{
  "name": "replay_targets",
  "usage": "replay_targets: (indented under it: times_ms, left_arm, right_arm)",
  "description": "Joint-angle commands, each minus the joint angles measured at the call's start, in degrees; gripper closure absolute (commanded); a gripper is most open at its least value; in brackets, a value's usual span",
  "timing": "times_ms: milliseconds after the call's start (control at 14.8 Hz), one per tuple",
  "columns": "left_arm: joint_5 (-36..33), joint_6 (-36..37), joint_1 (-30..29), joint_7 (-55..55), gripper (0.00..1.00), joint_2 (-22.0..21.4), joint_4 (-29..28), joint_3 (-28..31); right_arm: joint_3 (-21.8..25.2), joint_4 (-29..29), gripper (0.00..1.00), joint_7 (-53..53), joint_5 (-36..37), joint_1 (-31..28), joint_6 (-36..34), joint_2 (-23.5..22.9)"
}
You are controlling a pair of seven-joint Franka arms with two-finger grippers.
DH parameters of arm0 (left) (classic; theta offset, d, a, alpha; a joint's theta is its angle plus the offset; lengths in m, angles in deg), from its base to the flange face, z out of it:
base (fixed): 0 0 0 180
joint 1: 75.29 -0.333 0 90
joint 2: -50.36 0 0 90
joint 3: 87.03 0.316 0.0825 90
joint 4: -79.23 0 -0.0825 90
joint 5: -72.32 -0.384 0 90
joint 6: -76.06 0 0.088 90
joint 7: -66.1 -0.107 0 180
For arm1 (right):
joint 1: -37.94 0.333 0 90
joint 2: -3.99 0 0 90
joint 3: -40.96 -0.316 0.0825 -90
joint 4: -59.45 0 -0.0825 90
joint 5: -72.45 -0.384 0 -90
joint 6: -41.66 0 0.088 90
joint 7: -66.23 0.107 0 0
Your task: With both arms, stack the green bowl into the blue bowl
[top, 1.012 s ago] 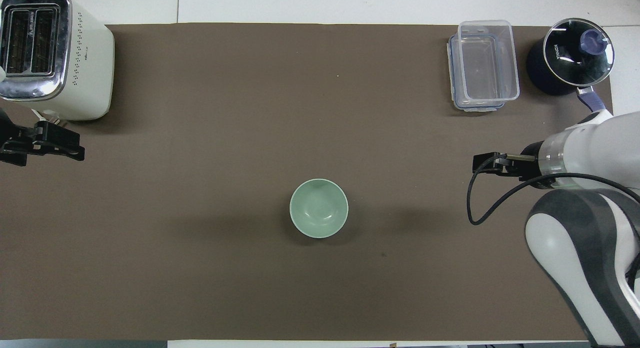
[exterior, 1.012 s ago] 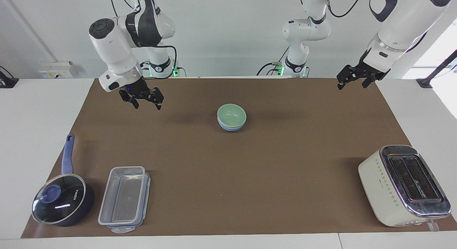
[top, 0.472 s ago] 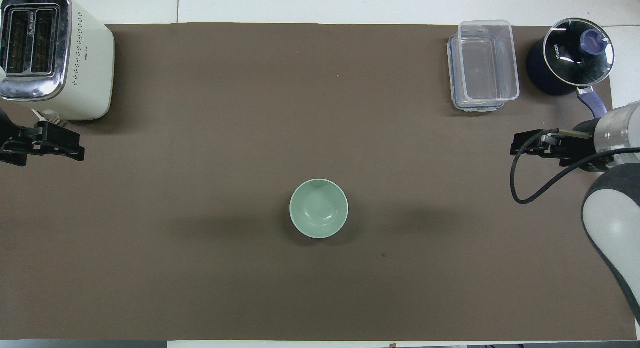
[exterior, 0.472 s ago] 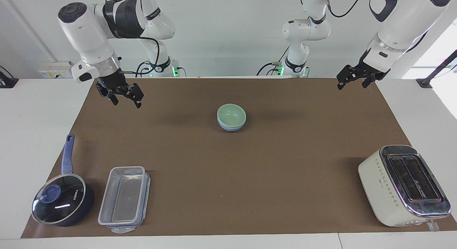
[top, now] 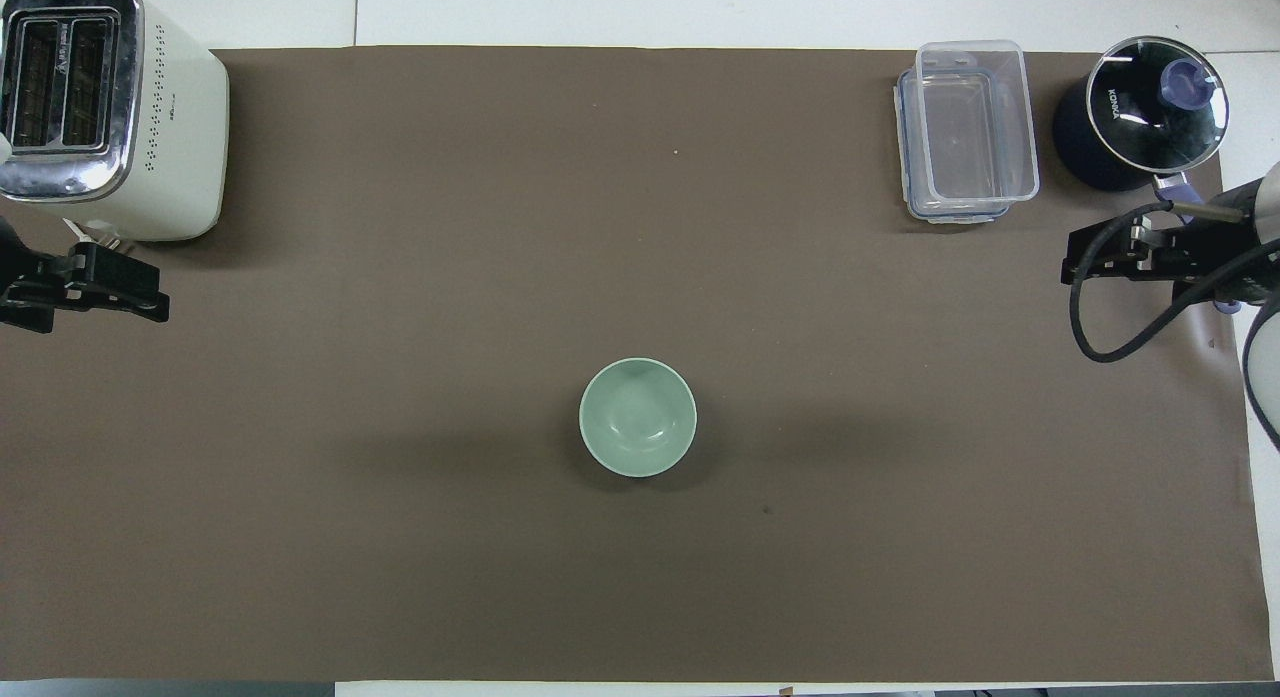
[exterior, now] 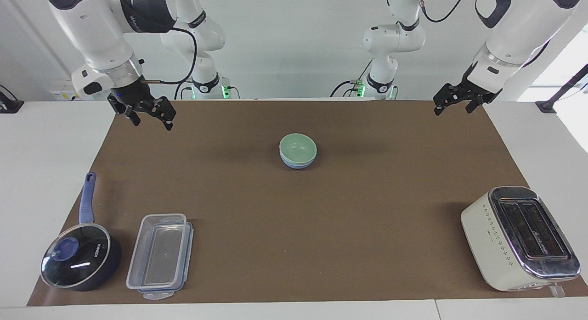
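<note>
The green bowl sits nested in the blue bowl at the middle of the brown mat. Only the blue bowl's lower rim shows under it. In the overhead view the green bowl hides the blue one. My right gripper is open and empty, raised over the mat's edge at the right arm's end; it also shows in the overhead view. My left gripper is open and empty, and waits raised over the mat's corner at the left arm's end, near the toaster in the overhead view.
A cream toaster stands farther from the robots at the left arm's end. A clear plastic container and a dark blue saucepan with glass lid stand farther from the robots at the right arm's end.
My right gripper has risen and moved away from the bowls toward the right arm's end of the table. The left arm and the bowls have not moved.
</note>
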Motion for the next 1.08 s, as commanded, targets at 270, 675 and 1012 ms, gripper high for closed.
replay_targets:
  times_ms: [270,675,1012]
  left_arm:
    - [0.98,0.03,-0.84,-0.21,0.00,-0.79,-0.77,-0.26]
    - [0.98,-0.05,-0.84,-0.21,0.00,-0.79,-0.77,-0.26]
    - [0.98,0.03,-0.84,-0.21,0.00,-0.79,-0.77,-0.26]
  right_arm:
    - [-0.72,2.10,0.00,-1.56,2.07,-0.43,-3.25,-0.85]
    - [-0.64,0.43,0.00,-5.51,1.90,-0.69,-3.25,0.73]
    - [-0.64,0.34,0.00,-5.61,1.90,-1.30,-3.07,0.73]
